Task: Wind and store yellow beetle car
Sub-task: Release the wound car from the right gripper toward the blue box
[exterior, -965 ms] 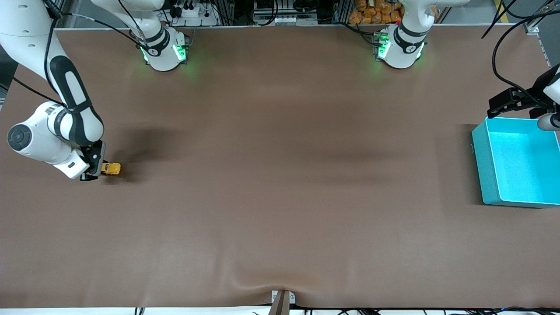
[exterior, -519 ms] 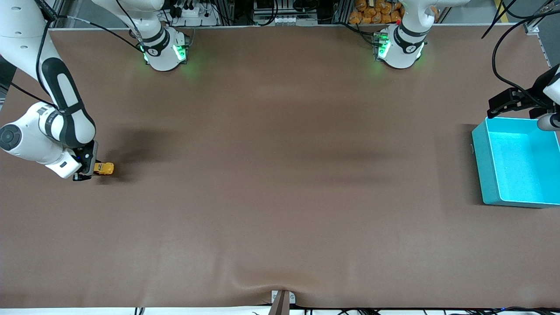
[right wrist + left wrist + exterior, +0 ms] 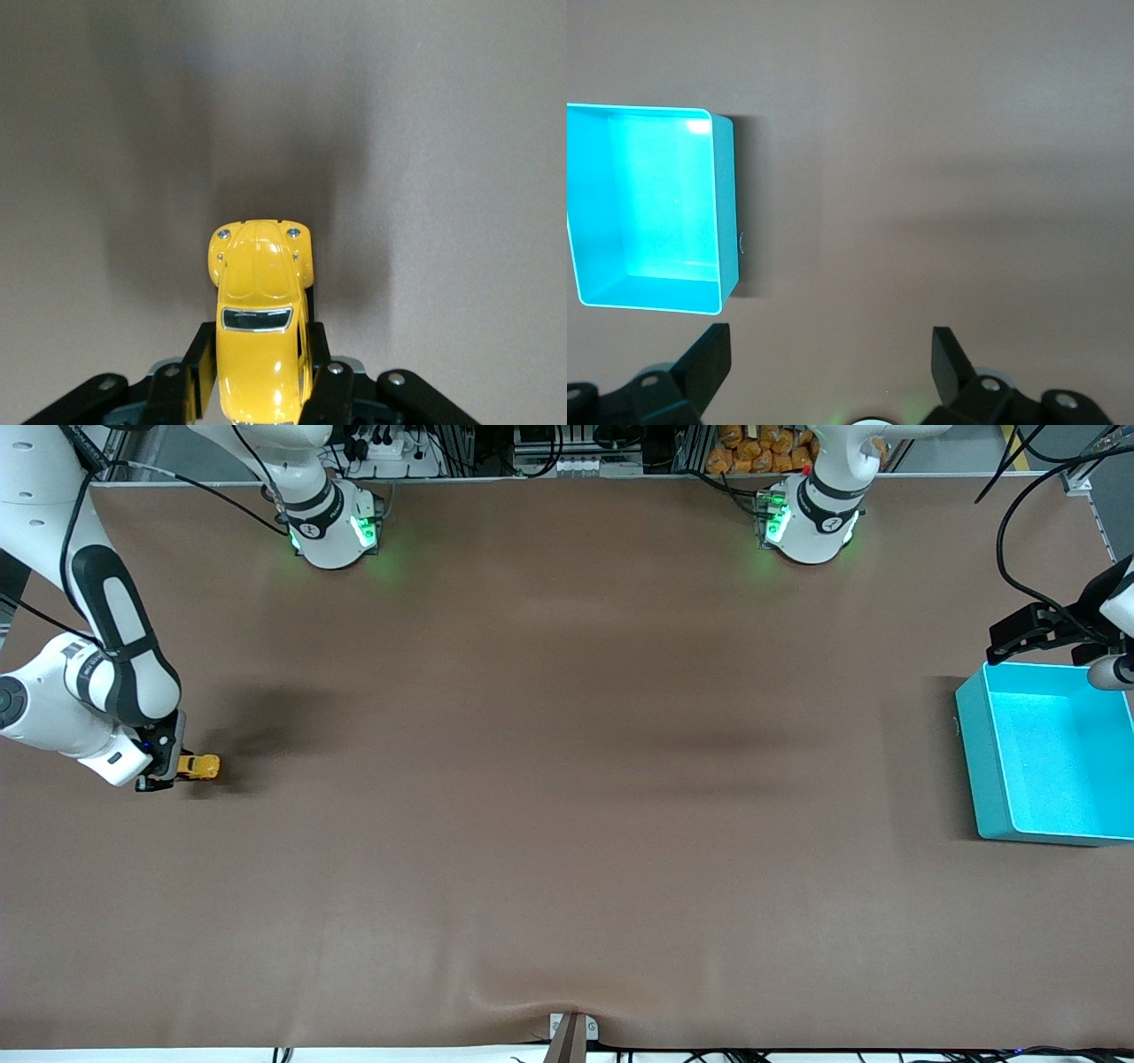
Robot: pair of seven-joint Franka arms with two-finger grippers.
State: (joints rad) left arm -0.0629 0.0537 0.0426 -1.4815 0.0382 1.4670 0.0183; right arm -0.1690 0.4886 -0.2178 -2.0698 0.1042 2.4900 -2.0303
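The yellow beetle car (image 3: 198, 766) sits low at the table surface at the right arm's end, its nose pointing toward the table's middle. My right gripper (image 3: 166, 769) is shut on its rear half. In the right wrist view the car (image 3: 260, 305) fills the gap between the black fingers (image 3: 197, 365), which press both its sides. My left gripper (image 3: 830, 354) is open and empty, up in the air beside the teal bin (image 3: 979, 753). The bin also shows in the left wrist view (image 3: 725, 212) and is empty.
The brown mat (image 3: 567, 779) covers the table. The two arm bases (image 3: 332, 527) (image 3: 811, 522) stand along the edge farthest from the front camera. A small metal clamp (image 3: 571, 1032) sits at the edge nearest that camera.
My right gripper has dragged the car along the table toward the right arm's end, away from the bin. The left arm has not moved.
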